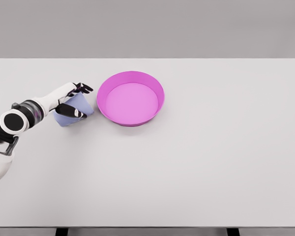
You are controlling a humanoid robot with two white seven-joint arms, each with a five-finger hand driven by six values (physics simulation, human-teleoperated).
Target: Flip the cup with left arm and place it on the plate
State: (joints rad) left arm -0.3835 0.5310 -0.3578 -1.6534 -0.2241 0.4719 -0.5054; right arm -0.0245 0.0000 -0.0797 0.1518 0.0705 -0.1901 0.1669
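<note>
There, left robot hand [73, 100] clamped around smooth pale-blue cup [73, 111], beside round glossy magenta plate [131, 98].

You see a white table [196, 172] | grey wall [147, 27] behind it | dark legs [62, 231] at its near edge

White table [211, 162], pink round plate [131, 98] resting left of centre, pale blue cup [74, 111] lying just beside plate's left rim
</note>
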